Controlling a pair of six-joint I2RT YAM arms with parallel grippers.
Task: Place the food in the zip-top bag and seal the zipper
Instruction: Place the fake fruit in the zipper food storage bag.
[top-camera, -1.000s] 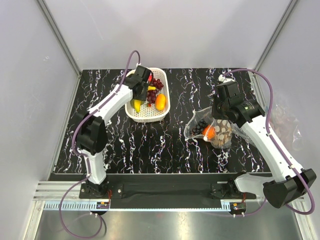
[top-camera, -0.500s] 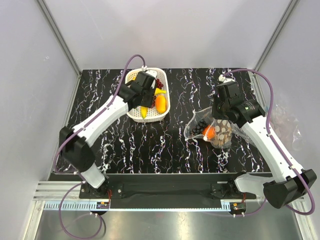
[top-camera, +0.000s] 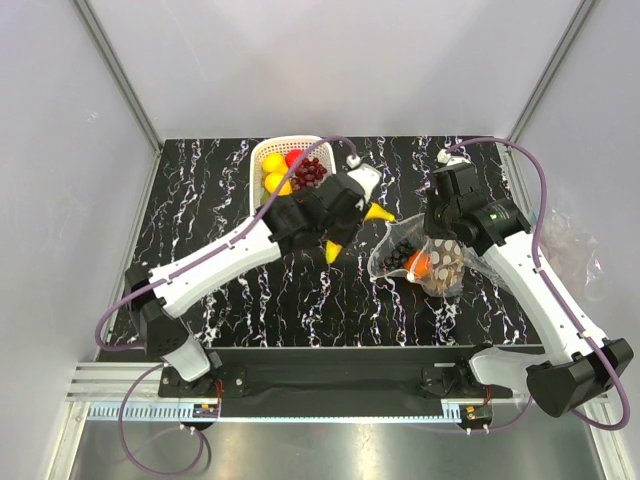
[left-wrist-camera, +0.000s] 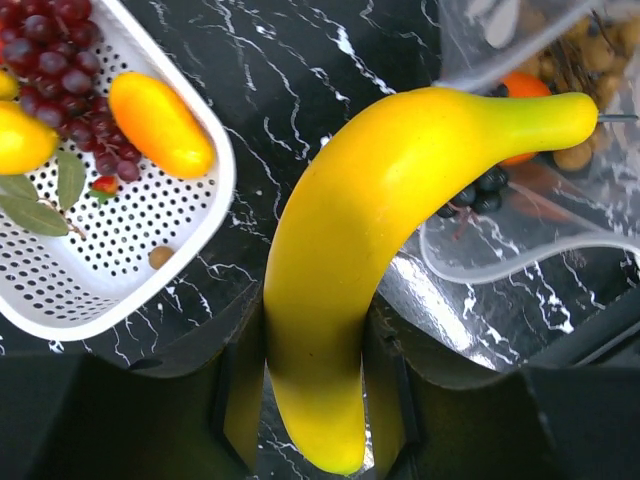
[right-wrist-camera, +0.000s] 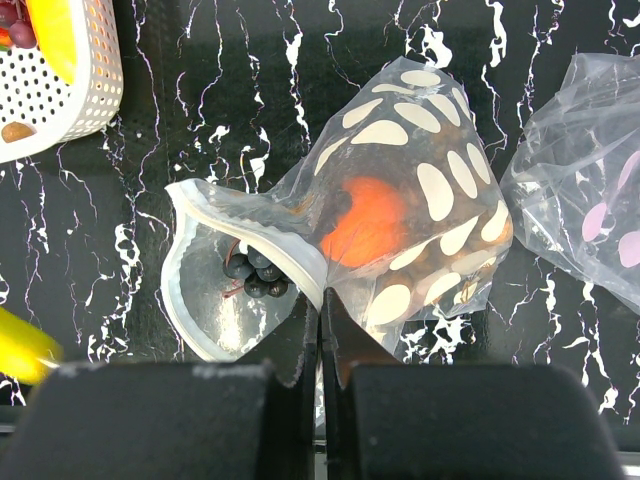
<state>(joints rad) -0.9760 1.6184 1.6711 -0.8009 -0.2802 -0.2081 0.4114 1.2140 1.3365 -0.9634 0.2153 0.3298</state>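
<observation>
As the top view has it, my left gripper (top-camera: 350, 228) is clamped across the middle of the banana (top-camera: 378, 212), holding it over the table (top-camera: 200, 200) between the basket (top-camera: 256, 172) and the zip-top bag (top-camera: 382, 262). Banana: bright yellow, glossy, curved, both tapered ends showing past the gripper. Its far end sits just beside the bag's open mouth. My right gripper (top-camera: 430, 238) is at the bag's upper edge. Seen through the clear bag: an orange (top-camera: 418, 263), dark grapes (top-camera: 400, 252), tan grapes (top-camera: 446, 266). The basket holds lemons (top-camera: 271, 173), a strawberry (top-camera: 293, 157) and red grapes (top-camera: 310, 172). The table is black marble-pattern with white veins. Pale grey walls on three sides, metal rails at the corners. A second clear bag (top-camera: 570, 240) lies off the table's right edge.

Left wrist view: the banana fills the centre, pinched between my two fingers (left-wrist-camera: 240, 400) low on its length, its tip pointing up-right over the bag's mouth. The basket is to the left, white with a perforated floor, holding an orange oblong fruit (left-wrist-camera: 160, 125) and leaves (left-wrist-camera: 40, 200).

Right wrist view: my fingers are closed tight on the bag's zipper rim, no gap between them. The bag is printed with cream ovals and its mouth gapes to the left, dark grapes just inside. The banana tip shows at lower left.
</observation>
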